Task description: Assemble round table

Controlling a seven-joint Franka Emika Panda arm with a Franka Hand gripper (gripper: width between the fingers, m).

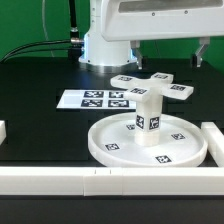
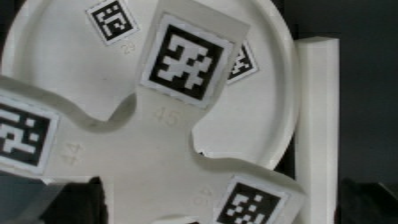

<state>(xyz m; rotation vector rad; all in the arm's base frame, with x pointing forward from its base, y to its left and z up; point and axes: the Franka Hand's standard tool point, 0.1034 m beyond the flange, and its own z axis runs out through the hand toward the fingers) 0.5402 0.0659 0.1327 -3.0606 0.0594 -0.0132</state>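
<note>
1. Nearest the exterior camera runs a long white bar along the table's front edge; the frame cuts it off at both ends.
2. Just behind it sits the round disc, rim up, with several square tags on its floor.
3. The leg stands upright in the middle of the disc and hides the tags behind it.
4. The cross-shaped foot lies on top of the leg; whether it is seated or only resting there cannot be made out.
5. On the exterior view's left, the marker board lies flat on the black table, apart from the disc.
6. Further back, the white arm base and a blurred pale body above it show; the gripper's two fingers hang below that body.
7. The wrist view looks close down on the foot over the disc, a white bar beside them.
8. The fingers show there too, so I can tell that the hand is wide and not holding anything.
</note>
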